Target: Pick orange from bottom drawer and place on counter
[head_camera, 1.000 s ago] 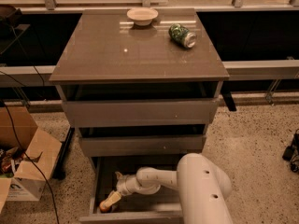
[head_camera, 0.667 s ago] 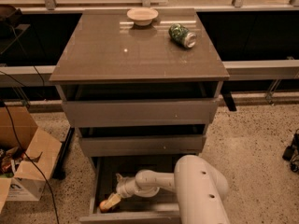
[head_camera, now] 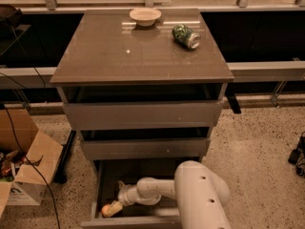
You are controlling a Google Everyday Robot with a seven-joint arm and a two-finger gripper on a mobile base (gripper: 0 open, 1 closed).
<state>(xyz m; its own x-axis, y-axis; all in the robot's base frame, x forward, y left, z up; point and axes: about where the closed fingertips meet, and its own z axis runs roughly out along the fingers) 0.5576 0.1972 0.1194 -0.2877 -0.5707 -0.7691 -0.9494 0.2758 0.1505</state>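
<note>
The gripper (head_camera: 113, 207) is down inside the bottom drawer (head_camera: 127, 222), at its near left corner, with its pale tip right against the orange (head_camera: 105, 210). It is still spread wide, not yet pinching the fruit. The orange lies on the drawer floor in that corner, close to the left wall and the front edge, which probably explains why the arm (head_camera: 152, 190) comes in low and from the right, with its bulky white body filling the near right side of the opening. The drawer is pulled out toward the near side to leave room for this reach. The middle drawer (head_camera: 145, 148) and top drawer (head_camera: 143, 114) above it are only slightly ajar, so any lift would likely need to come out toward the near side before rising. The counter (head_camera: 138, 51) on top has a bowl (head_camera: 145, 16) at its far edge and a green can (head_camera: 186, 36) lying on its side at the far right, leaving the near part bare for setting the fruit down. A cardboard box (head_camera: 28, 166) sits on the floor to the left.
</note>
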